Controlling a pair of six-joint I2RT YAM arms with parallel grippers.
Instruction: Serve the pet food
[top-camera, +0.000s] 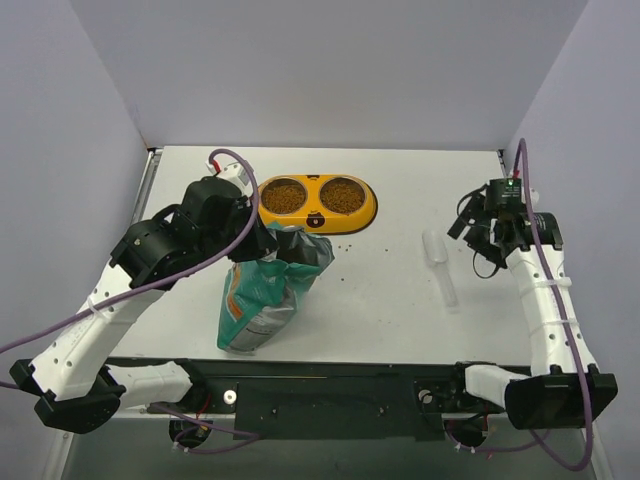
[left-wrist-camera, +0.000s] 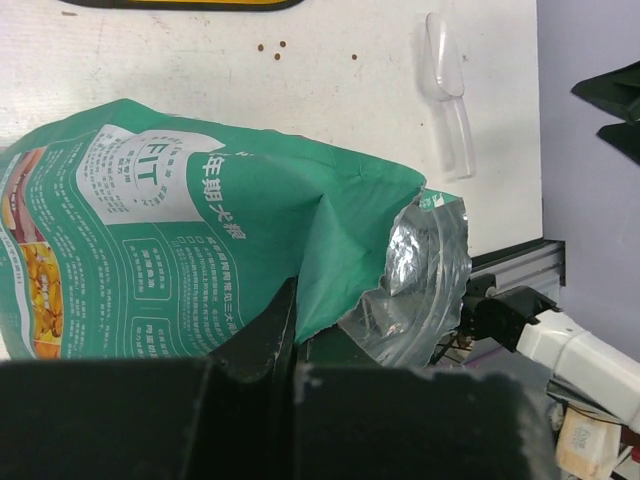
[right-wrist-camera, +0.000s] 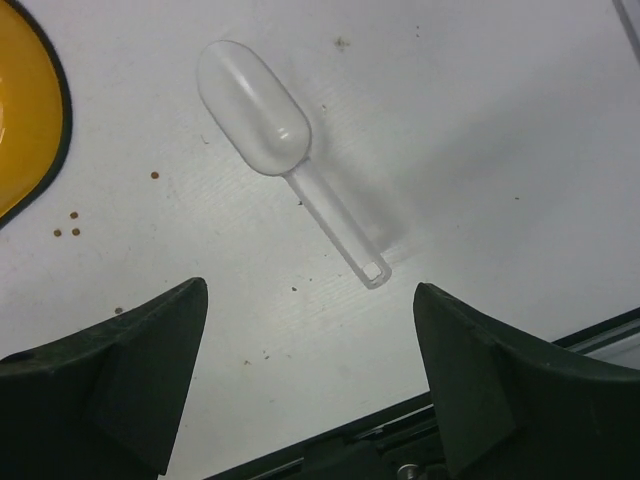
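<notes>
White table (top-camera: 400, 290): crinkled bag (top-camera: 262, 300), clear scoop (top-camera: 440, 266), granular pet food (top-camera: 283, 197).

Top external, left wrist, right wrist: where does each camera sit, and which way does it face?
Top external: above and behind the robot, looking down on the table; left arm and right arm show.
Left wrist: on the left arm, looking along the left gripper, shut on the bag.
Right wrist: on the right arm, looking down past the right gripper, open, at the table.
Shared: all three show the clear scoop lying on the table.
</notes>
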